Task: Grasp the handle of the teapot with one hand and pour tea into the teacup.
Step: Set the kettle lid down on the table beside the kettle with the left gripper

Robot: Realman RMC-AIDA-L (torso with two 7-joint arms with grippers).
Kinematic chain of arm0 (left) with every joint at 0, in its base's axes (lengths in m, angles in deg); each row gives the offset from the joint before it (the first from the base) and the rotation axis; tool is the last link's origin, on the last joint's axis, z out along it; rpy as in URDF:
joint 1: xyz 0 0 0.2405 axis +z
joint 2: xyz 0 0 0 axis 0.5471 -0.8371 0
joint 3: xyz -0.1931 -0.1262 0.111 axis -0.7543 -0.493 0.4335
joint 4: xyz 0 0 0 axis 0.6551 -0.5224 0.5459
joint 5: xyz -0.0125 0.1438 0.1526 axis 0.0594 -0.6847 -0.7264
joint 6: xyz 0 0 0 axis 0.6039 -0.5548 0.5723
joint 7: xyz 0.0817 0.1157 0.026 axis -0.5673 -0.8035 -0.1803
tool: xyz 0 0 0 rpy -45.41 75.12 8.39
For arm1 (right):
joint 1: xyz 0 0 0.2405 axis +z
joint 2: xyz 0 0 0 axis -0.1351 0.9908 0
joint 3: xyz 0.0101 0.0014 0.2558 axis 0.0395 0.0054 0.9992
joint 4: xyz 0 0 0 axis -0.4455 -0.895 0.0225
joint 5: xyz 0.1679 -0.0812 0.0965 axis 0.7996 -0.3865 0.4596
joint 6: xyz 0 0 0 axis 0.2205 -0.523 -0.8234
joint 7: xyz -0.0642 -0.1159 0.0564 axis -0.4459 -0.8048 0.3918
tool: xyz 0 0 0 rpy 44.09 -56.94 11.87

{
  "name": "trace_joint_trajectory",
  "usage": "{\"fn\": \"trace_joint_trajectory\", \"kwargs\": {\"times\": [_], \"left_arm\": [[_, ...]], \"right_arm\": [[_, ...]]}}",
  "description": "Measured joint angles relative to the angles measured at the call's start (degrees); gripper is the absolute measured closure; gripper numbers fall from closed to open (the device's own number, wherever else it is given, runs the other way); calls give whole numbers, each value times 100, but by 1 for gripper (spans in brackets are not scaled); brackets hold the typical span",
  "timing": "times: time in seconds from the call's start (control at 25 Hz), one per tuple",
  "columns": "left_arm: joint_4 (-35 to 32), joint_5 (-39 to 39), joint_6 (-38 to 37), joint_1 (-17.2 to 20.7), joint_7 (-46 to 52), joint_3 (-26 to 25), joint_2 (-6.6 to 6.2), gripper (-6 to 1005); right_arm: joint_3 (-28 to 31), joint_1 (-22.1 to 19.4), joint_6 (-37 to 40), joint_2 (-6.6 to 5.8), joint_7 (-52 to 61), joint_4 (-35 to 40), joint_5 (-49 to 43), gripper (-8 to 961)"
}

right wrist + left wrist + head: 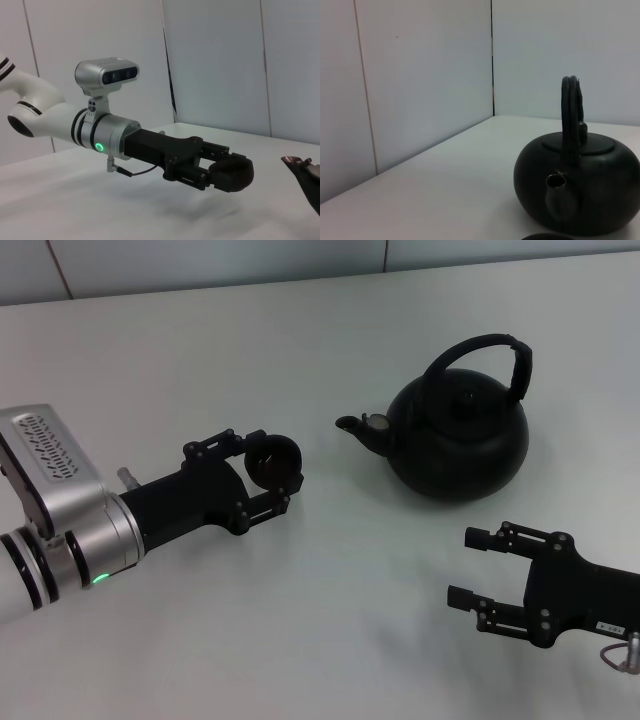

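The matte black teapot (460,440) stands upright on the white table, right of centre, with its spout (355,428) pointing left and its arched handle (490,350) over the top. My left gripper (280,472) is shut on the tiny black teacup (268,458), left of the spout and apart from it. The right wrist view shows the teacup (231,172) held a little above the table. My right gripper (462,565) is open and empty in front of the teapot, on the near right. The left wrist view shows the teapot (580,190) and its handle (571,115) close up.
The white table (330,630) runs back to a pale panelled wall (300,260). Nothing else stands on it. The left arm's silver wrist (60,510) lies over the near left part of the table.
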Motion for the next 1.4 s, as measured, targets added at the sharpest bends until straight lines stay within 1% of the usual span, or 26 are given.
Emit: {"fn": "trace_joint_trajectory", "kwargs": {"times": [0.32, 0.48, 0.64, 1.4], "left_arm": [[39, -2, 101, -25, -4, 0, 0, 316], [108, -1, 336, -27, -52, -3, 2, 316], [312, 4, 677, -45, -298, -45, 8, 315], [448, 35, 806, -46, -458, -70, 9, 316]], "right_arm": [[0, -4, 2, 0, -15, -8, 0, 241], [0, -5, 1, 0, -17, -8, 0, 241], [-5, -4, -1, 0, -19, -7, 0, 242], [-9, -8, -5, 0, -25, -7, -18, 242]]}}
